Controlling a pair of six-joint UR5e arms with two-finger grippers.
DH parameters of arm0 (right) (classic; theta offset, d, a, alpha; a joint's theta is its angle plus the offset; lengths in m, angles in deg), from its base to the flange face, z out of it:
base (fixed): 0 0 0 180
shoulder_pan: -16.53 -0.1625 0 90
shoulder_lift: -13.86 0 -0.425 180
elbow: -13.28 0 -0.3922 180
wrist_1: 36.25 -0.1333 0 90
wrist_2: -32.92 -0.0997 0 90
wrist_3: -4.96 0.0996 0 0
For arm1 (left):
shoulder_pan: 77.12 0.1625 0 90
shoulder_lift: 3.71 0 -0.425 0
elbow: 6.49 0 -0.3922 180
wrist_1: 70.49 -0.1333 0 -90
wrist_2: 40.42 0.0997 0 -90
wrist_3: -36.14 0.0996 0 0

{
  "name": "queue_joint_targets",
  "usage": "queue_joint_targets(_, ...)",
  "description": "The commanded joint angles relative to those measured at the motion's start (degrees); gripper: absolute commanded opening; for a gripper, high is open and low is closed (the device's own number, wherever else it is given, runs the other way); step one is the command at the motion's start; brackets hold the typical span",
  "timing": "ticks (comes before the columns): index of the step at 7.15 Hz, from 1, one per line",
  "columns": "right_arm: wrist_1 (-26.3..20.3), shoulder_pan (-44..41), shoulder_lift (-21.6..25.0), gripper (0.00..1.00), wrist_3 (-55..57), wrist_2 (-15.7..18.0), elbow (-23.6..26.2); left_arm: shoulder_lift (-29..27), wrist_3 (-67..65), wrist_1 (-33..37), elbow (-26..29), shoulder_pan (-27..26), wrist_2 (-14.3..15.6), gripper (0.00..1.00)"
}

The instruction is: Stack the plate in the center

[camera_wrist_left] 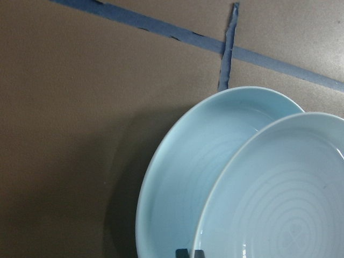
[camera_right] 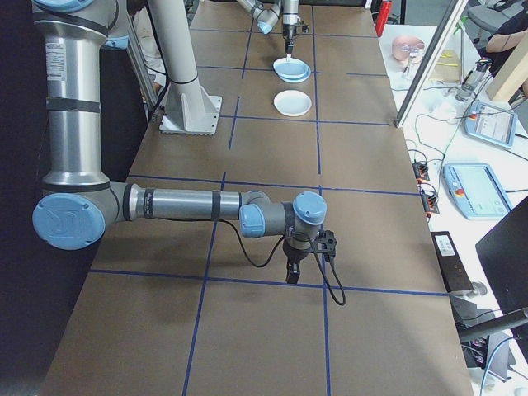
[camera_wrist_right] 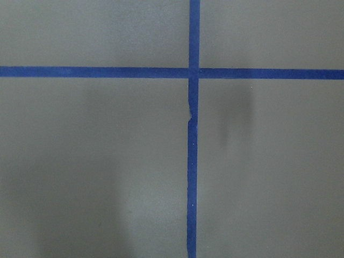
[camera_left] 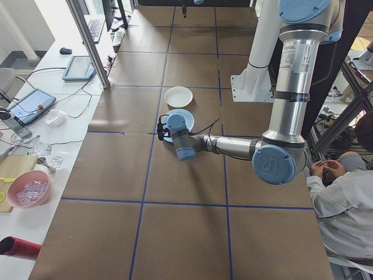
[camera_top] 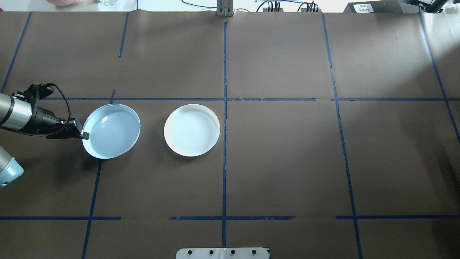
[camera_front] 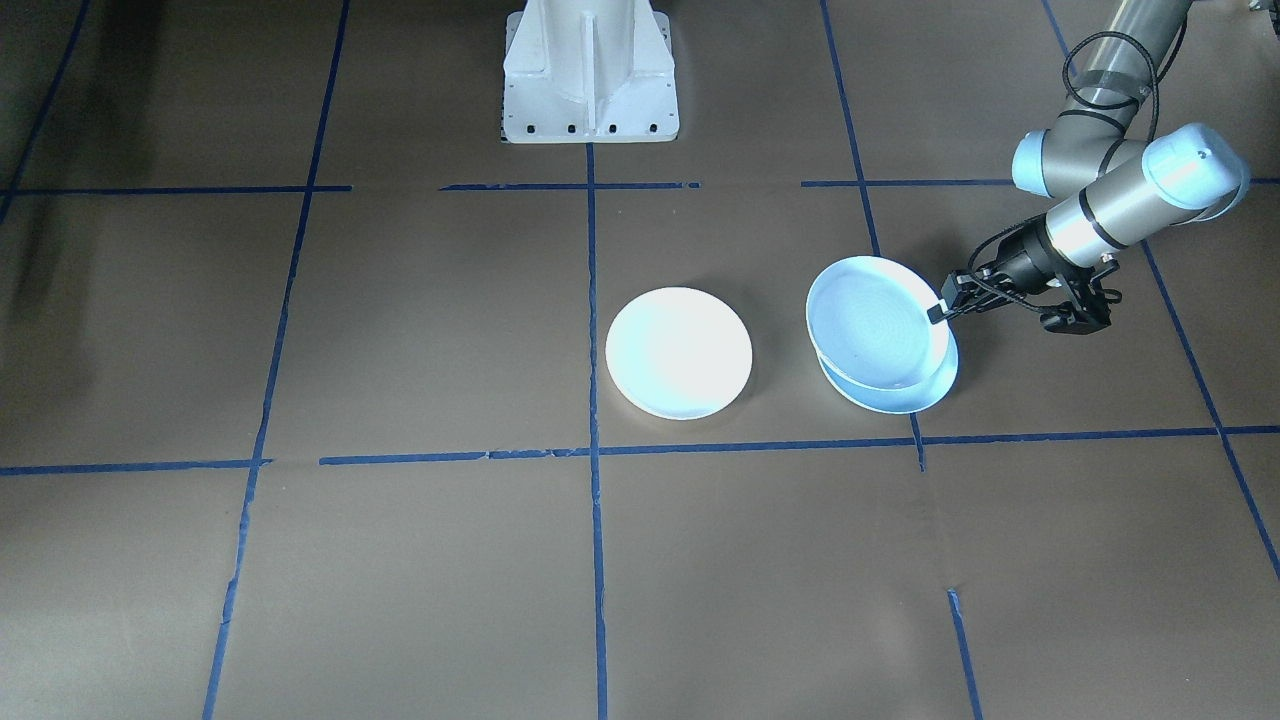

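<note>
Top blue plate tilted, lifted off lower blue plate, rim pinched by left gripper. White plate near table centre. Right gripper: state unclear.

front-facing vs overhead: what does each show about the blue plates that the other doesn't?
Front-facing only: there are two blue plates. The upper blue plate is tilted, lifted off a lower blue plate that stays on the table; the robot's base pedestal also shows.

Overhead only: the two read as a single blue disc, so the lower plate is hidden; cables and equipment line the far table edge.

Both: the left hand pinches the upper plate's rim, the white plate sits alone near the centre tape line, and the right arm is absent.
</note>
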Motion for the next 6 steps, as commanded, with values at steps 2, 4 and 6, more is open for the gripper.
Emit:
queue_joint_targets(2, 0.0, 0.0, 0.0, 1.0, 0.0, 0.0, 0.0, -0.31, 0.33, -3.6, -0.19, -0.26, 1.37, 0.0)
queue_joint_targets(4, 0.0, 0.0, 0.0, 1.0, 0.0, 0.0, 0.0, -0.32, 0.5, -3.7, -0.27, -0.53, 1.55, 0.0)
queue_joint_targets(6, 0.0, 0.0, 0.0, 1.0, 0.0, 0.0, 0.0, -0.32, 0.5, -3.7, -0.27, -1.49, 1.55, 0.0)
